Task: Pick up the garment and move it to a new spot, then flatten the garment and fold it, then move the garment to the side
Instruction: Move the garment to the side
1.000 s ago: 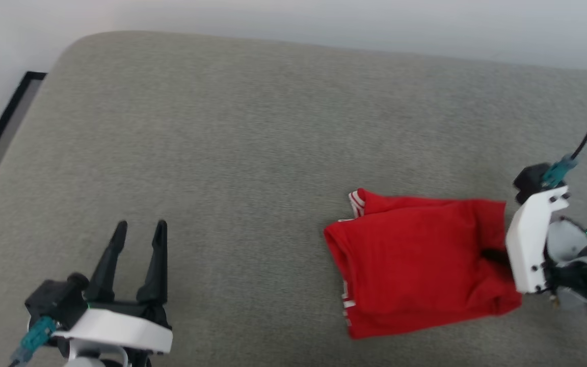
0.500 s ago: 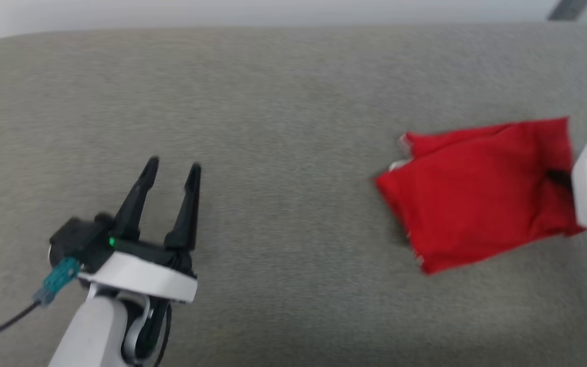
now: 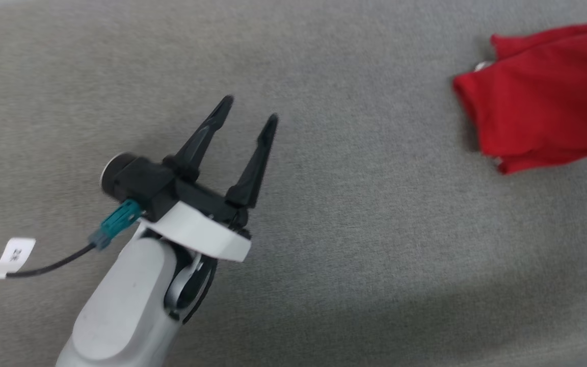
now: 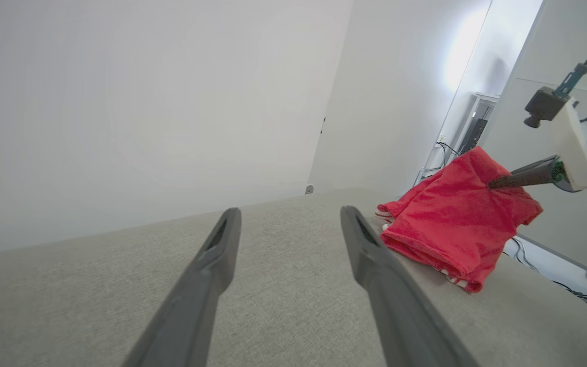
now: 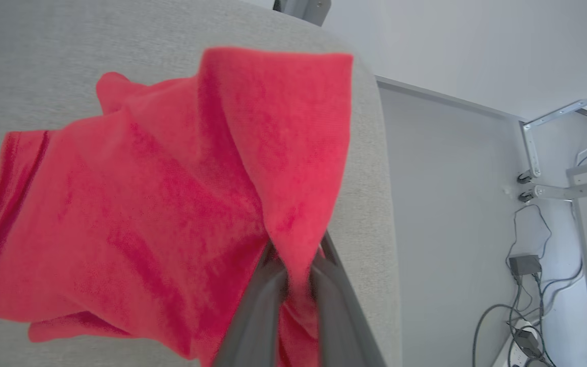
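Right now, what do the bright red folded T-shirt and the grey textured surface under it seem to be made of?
The bright red folded T-shirt: soft knit, probably cotton jersey, matte; it drapes and bunches where the right gripper pinches it.
The grey textured surface: woven upholstery-type fabric, matte with fine flecked grain; its rounded edge hints at padding, unconfirmed.

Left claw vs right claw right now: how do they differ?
The left claw is open and empty; the right claw is shut on a fold of the garment. The left claw hangs over bare grey cushion; the right claw holds the garment's edge up near the cushion's end. Both have two long dark fingers.
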Tool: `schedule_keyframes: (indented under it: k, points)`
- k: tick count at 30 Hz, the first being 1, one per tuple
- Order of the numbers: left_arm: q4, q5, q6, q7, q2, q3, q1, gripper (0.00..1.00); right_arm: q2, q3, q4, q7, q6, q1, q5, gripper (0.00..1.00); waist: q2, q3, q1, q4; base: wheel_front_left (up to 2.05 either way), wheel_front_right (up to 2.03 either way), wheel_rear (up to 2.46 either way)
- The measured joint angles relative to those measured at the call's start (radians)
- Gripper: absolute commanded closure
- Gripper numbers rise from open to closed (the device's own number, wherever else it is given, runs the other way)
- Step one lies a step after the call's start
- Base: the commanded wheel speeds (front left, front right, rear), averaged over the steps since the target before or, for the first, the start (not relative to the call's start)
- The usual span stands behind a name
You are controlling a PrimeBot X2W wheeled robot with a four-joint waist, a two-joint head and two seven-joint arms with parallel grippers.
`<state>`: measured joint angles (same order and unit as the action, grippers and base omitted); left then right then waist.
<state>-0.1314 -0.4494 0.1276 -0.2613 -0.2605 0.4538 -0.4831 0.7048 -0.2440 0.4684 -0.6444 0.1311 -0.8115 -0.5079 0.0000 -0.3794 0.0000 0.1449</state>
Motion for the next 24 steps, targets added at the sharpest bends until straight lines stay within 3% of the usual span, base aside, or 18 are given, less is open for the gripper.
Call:
schedule_keyframes:
  k: [9,20,23,24]
  points:
    - [-0.016,-0.018,0.000,0.000,0.008,0.079,-0.109,0.00,0.016,0.017,0.200,0.193,0.000,-0.127,0.176,1.00,0.0000,-0.082,0.0000,0.033,0.00,0.00,0.00]
    - [-0.018,-0.024,0.000,0.000,0.012,0.111,-0.160,0.00,-0.107,0.116,0.484,0.338,0.000,-0.209,0.300,1.00,0.0000,-0.127,0.0000,-0.007,0.00,0.00,0.00]
    - [-0.011,-0.026,0.000,0.000,0.010,0.089,-0.159,0.00,-0.116,0.138,0.530,0.362,0.000,-0.238,0.324,0.55,0.0000,-0.124,0.0000,-0.012,0.00,0.00,0.00]
    - [-0.008,-0.028,0.000,0.000,0.009,0.082,-0.158,0.00,-0.119,0.140,0.540,0.366,0.000,-0.247,0.328,0.22,0.0000,-0.121,0.0000,-0.012,0.00,0.00,0.00]
